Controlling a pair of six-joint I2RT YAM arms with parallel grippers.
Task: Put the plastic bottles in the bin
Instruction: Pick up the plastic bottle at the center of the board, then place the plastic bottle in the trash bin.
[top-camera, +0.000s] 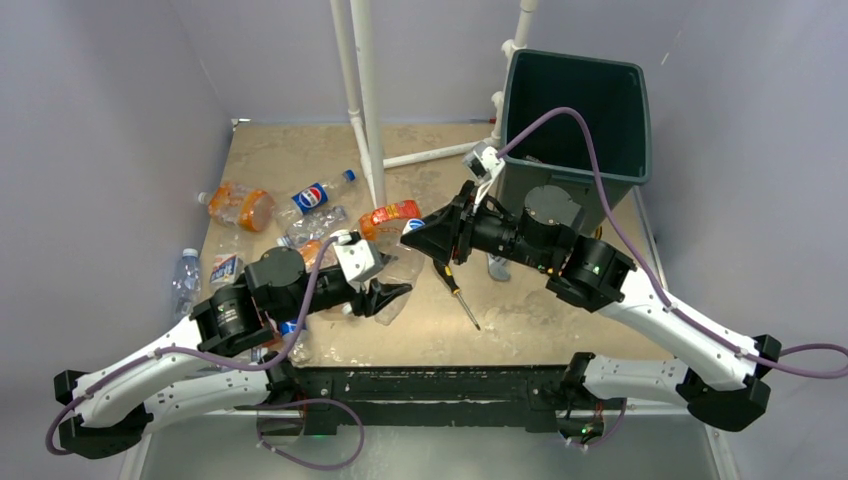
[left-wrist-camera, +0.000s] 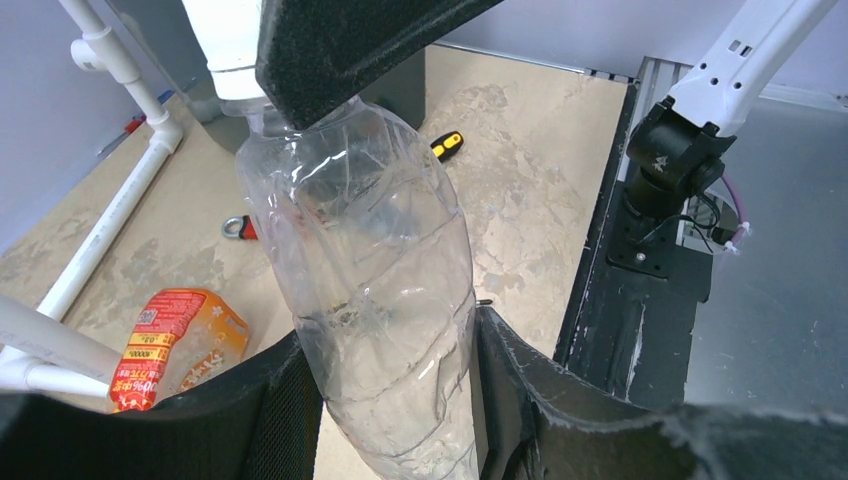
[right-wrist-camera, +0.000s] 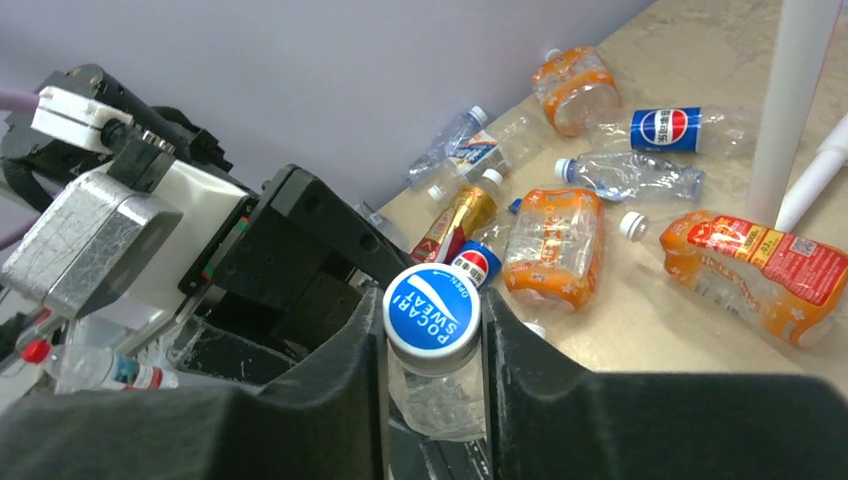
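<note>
Clear plastic bottle (left-wrist-camera: 370, 290) was pinched by both: left gripper (left-wrist-camera: 395, 390) on body, right gripper (right-wrist-camera: 435, 330) on cap. Loose bottles (right-wrist-camera: 555, 245) littered table (top-camera: 560, 320); none visible in bin (top-camera: 575, 58).

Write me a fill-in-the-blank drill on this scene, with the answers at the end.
The left gripper holds the clear bottle by its body while the right gripper pinches its blue cap, printed POCARI ____.
The bin at the far right is dark ____.
The screwdriver has a handle that is black and ____.
Missing words: SWEAT, green, yellow.
</note>
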